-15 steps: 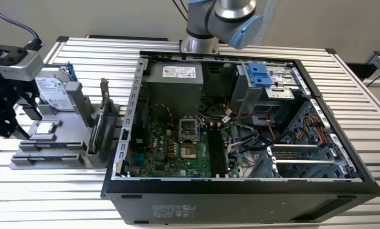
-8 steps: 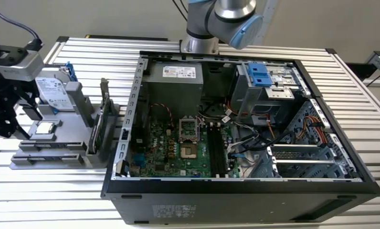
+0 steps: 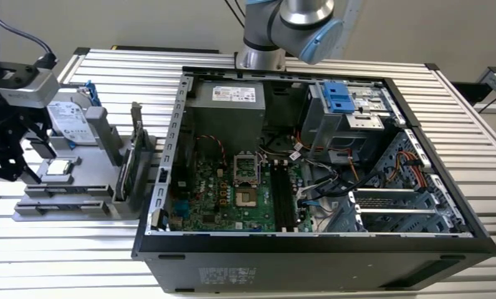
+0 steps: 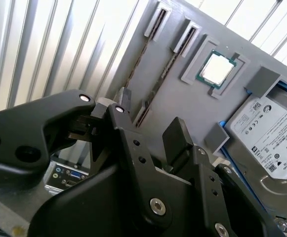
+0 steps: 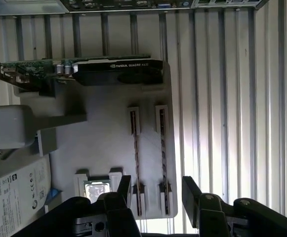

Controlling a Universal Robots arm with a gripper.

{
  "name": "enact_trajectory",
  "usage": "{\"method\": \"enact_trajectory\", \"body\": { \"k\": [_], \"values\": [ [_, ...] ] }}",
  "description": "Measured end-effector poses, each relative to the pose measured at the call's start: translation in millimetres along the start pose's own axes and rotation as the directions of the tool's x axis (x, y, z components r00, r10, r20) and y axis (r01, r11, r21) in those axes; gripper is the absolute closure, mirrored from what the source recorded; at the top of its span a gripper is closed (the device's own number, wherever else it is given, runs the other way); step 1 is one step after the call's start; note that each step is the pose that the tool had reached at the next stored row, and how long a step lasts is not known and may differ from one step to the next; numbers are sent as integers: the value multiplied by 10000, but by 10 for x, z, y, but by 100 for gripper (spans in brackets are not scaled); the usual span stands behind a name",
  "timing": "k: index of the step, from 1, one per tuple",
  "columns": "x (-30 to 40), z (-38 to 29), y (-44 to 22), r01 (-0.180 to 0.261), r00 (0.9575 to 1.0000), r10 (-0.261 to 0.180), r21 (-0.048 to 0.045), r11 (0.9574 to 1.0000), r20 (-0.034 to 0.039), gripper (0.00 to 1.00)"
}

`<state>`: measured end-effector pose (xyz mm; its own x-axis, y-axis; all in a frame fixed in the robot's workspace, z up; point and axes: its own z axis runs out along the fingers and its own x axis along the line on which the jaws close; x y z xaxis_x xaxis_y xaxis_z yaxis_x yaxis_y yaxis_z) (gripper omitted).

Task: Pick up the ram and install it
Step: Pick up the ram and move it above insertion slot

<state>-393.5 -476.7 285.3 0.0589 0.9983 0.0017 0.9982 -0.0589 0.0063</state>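
Note:
Two ram sticks stand on edge in parallel slots of a grey holder [image 5: 103, 128]. In the first wrist view they are the ram [image 5: 135, 158] and a second stick [image 5: 163, 158]. In the second wrist view the same two are the ram [image 4: 139, 64] and its neighbour [image 4: 164, 79]. My gripper [image 5: 157, 190] hangs open above one end of the sticks, and its black fingers [image 5: 125, 186] hold nothing. The second wrist view has the gripper [image 4: 150, 118] over that same end. In the exterior view the gripper [image 3: 3, 162] is at the far left, over the holder [image 3: 73, 212].
The holder also carries a processor chip [image 5: 96, 189], a hard drive [image 4: 271, 133] and a greenish card [image 5: 108, 69] standing on edge. The open computer case [image 3: 161, 187] lies to the exterior view's right, with long black slots [image 3: 285, 193] on its motherboard. The table is ribbed metal.

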Motion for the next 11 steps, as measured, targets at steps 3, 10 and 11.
{"method": "enact_trajectory", "body": {
  "k": [3,10,11],
  "values": [
    [0,27,0,45,10000,-45,0,10000,0,0],
    [-2,82,-2,99,10000,-99,4,10000,0,0],
    [-3,91,-2,107,9999,-107,6,9999,0,0]
  ]
}}
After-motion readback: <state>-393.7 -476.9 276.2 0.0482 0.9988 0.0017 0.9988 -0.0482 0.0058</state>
